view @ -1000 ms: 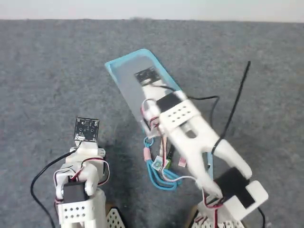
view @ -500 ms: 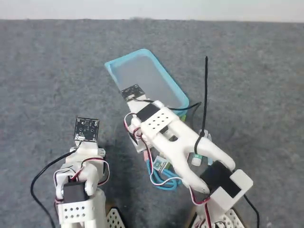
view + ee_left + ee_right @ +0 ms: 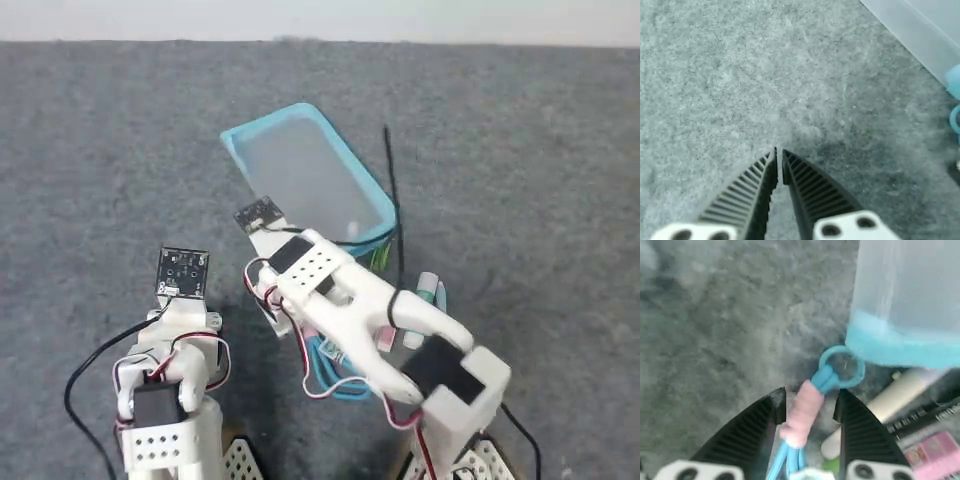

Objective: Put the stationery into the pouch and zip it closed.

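Up in the centre of the high view, the pouch (image 3: 305, 175) lies flat on the desk (image 3: 120, 130). It's a long, frosted, see-through rectangle with rounded corners and a soft sky-blue fabric border, angled from upper left down to the right. The desk is covered in a fuzzy grey, carpet-like felt. The right arm, in its white plastic shell, hangs over the pouch's lower end, and a thin black cable (image 3: 392, 190) rises beside it. Just right of that arm, a pale capped stick (image 3: 425, 292) lies on the felt outside the pouch. A loop of blue cord (image 3: 335, 385) curls under the arm toward the lower centre.

Over to the right wrist view: the right tool (image 3: 810, 394) has its ribbed black jaws parted. They straddle a pink sleeve (image 3: 802, 412) on the cord without pinching it, with a gap showing on one side. The cord ends at a round blue ring (image 3: 841, 367) that touches the pouch's blue edge. Close by, a smooth cream tube (image 3: 875, 410), a black pencil (image 3: 925, 417) with pale print and a glossy pink block (image 3: 935, 452) crowd together right by that edge.

Lower left of the high view, the left arm sits well apart from all this. Its left tool (image 3: 779, 152) is all but closed, with only a hairline slit between the serrated tips. It grips nothing and is poised over the felt, with the pouch's frosted corner off to one side.
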### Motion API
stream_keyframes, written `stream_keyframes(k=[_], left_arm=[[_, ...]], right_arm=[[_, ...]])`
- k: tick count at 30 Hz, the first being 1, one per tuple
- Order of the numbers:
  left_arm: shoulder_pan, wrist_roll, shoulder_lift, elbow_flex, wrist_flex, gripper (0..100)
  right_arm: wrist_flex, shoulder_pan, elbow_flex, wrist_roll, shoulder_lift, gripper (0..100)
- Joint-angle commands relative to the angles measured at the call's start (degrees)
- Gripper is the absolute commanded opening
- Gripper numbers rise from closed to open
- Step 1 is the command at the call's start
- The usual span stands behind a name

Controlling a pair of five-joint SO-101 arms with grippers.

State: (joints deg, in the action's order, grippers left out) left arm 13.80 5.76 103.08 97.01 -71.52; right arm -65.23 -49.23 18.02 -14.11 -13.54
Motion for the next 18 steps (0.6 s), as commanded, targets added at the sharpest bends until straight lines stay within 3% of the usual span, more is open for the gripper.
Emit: stream_keyframes(k=[1, 8, 12, 18], left_arm=[[-0.35, 0.18, 1.05, -0.40, -0.79, 1], [-0.26, 0.18, 1.05, -0.40, -0.79, 1], [-0.35, 0.18, 1.05, -0.40, -0.79, 1], [-0.35, 0.35, 1.05, -0.40, -0.79, 1]], right_arm=[[1.54, -0.04, -0.97, -0.53, -0.22, 16.7], [1.19, 4.88, -0.35, -0.26, -0.66, 16.4], [1.80, 10.07, -0.62, 0.62, -0.13, 2.1], [0.22, 15.43, -2.90, 13.63, 0.48, 0.7]])
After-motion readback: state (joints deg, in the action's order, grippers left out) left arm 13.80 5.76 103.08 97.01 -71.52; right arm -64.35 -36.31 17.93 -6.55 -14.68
